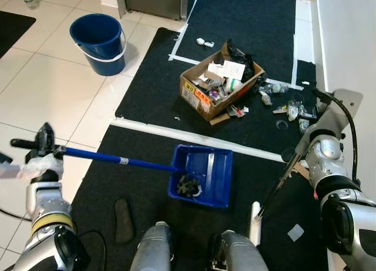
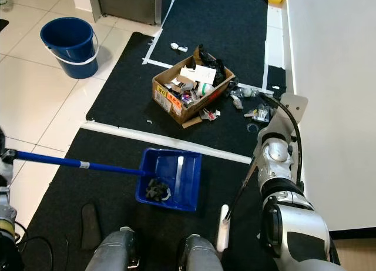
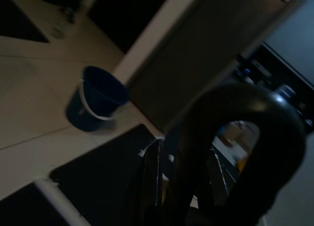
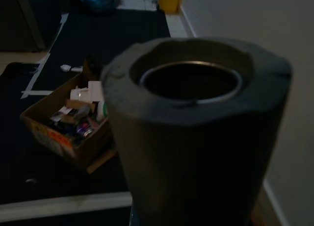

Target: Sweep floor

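Leftmost, the left claw [image 1: 44, 143] was seen pinched around the end of the blue handle [image 1: 111, 158] of a dustpan [image 1: 202, 176], which was held low over the black mat [image 1: 147, 183]. A clump of dark debris [image 1: 188, 186] lay in the pan's near corner. Farther back on the tiled floor [image 1: 53, 89] a blue bucket [image 1: 98, 43] stood upright. Toward the middle, a cardboard box [image 1: 218, 84] filled with rubbish was set on the mat, with loose litter [image 1: 291, 109] scattered just beside it to the right. On the right, a thin dark broom stick [image 1: 281, 186] was gripped by the right claw [image 1: 305, 146], its fingers closed on the stick, near the white wall [image 1: 352, 42].
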{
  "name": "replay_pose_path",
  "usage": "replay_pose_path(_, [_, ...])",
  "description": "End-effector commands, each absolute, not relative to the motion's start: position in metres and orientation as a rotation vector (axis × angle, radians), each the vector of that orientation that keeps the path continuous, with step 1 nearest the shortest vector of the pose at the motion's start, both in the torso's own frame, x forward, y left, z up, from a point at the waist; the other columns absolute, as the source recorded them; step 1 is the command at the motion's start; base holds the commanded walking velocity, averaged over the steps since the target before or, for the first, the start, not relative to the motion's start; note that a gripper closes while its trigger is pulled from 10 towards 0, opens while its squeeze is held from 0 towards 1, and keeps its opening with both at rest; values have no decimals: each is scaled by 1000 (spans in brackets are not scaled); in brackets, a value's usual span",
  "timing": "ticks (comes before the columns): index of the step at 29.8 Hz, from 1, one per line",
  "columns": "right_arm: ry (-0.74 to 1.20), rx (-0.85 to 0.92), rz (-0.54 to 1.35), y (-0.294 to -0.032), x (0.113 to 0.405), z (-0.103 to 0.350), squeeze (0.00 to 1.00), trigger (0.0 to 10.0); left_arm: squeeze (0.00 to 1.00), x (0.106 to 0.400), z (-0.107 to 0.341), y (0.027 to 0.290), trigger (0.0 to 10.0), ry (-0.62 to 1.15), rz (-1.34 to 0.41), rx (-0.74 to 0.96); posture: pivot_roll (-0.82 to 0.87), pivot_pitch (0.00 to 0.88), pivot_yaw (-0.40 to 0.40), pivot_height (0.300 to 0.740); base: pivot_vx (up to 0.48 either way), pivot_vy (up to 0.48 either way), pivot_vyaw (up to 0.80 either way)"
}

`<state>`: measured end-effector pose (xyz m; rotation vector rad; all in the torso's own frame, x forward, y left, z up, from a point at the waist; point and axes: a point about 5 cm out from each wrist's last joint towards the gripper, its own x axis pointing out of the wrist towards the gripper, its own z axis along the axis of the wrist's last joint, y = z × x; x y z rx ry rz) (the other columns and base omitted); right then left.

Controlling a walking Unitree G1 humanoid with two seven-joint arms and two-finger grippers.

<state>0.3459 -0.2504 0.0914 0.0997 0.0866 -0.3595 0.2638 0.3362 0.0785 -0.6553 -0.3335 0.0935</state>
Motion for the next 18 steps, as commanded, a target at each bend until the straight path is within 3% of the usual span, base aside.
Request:
replay_pose_path(1, [139, 143, -385, -253, 340, 80, 0, 10000, 0, 269, 74, 323, 10000, -312, 57, -685, 204, 25, -85, 740, 0, 0, 0])
replay_pose_path(18, [191, 242, -343, -232, 342, 70, 0, 10000, 0, 293, 70, 287, 10000, -231, -36, -735, 239, 0, -68, 740, 0, 0, 0])
